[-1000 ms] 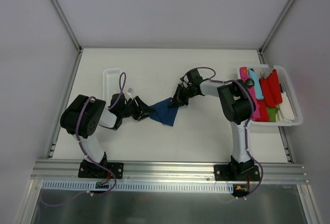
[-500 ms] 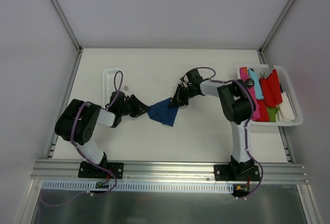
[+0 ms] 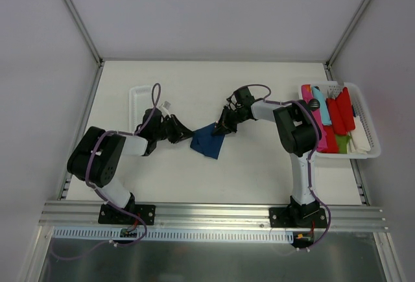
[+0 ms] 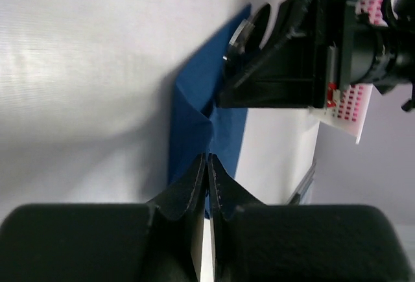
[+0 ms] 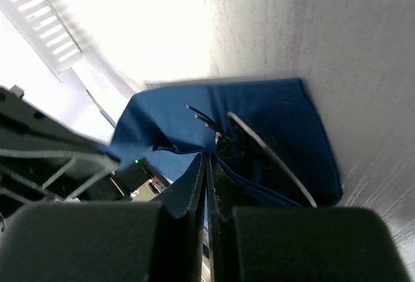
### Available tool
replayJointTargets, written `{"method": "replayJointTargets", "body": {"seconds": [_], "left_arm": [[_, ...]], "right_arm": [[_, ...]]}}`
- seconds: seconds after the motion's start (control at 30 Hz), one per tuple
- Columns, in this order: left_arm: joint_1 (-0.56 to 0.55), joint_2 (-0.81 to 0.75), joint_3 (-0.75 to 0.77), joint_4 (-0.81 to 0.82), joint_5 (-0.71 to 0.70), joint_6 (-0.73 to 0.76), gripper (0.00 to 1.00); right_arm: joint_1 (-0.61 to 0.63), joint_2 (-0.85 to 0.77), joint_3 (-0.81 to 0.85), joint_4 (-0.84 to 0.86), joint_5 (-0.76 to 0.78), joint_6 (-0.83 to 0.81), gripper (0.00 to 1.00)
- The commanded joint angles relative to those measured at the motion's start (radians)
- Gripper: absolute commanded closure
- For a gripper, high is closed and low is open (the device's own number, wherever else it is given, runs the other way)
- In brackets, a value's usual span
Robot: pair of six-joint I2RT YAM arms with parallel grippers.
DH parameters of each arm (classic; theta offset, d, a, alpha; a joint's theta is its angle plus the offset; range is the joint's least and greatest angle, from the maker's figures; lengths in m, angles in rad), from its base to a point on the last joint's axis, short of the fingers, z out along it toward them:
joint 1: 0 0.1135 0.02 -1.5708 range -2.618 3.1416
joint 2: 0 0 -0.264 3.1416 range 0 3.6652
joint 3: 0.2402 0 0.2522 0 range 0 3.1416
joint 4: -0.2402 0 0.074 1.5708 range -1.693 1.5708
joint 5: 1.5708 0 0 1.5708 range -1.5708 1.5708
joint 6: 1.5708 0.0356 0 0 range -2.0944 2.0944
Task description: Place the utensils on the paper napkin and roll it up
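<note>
- The left end effector (image 4: 207,165) is pinched narrow on a raised fold of the paper napkin (image 4: 193,126).
- The right end effector (image 5: 207,162), facing it, is pressed down on the middle of the napkin.
- The utensils (image 5: 267,153) lie on the napkin just beyond the right fingertips, over the tabletop (image 3: 259,87).

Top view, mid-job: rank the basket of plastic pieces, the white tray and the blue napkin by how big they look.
1. The basket, clearly largest.
2-3. The white tray and the blue napkin: unsure. The tray's near end is hidden and the napkin is bunched up, so what shows of each looks about alike.
</note>
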State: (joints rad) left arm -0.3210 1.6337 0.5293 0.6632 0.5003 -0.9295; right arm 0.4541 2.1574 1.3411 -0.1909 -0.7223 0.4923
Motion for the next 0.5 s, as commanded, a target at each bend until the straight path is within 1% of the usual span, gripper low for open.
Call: {"method": "replayJointTargets", "body": {"seconds": [0.0, 0.07, 0.1, 0.23, 0.33, 0.47], "left_arm": [[-0.052, -0.023, 0.054, 0.007, 0.055, 0.024, 0.97], [-0.079, -0.005, 0.084, 0.009, 0.069, 0.026, 0.98], [-0.111, 0.003, 0.093, 0.007, 0.07, 0.024, 0.98], [-0.18, 0.075, 0.138, 0.006, 0.072, 0.009, 0.99], [-0.21, 0.118, 0.153, 0.0, 0.052, -0.006, 1.0], [-0.217, 0.164, 0.161, -0.031, 0.024, -0.003, 1.0]], "right_arm": [[0.005, 0.022, 0.009, -0.064, 0.086, -0.031, 0.97], [0.005, 0.022, 0.01, -0.065, 0.084, -0.031, 0.97], [0.005, 0.021, 0.01, -0.064, 0.086, -0.032, 0.97], [0.005, 0.021, 0.01, -0.067, 0.086, -0.031, 0.97], [0.005, 0.021, 0.01, -0.067, 0.089, -0.032, 0.97], [0.005, 0.021, 0.009, -0.065, 0.086, -0.032, 0.97]]}}
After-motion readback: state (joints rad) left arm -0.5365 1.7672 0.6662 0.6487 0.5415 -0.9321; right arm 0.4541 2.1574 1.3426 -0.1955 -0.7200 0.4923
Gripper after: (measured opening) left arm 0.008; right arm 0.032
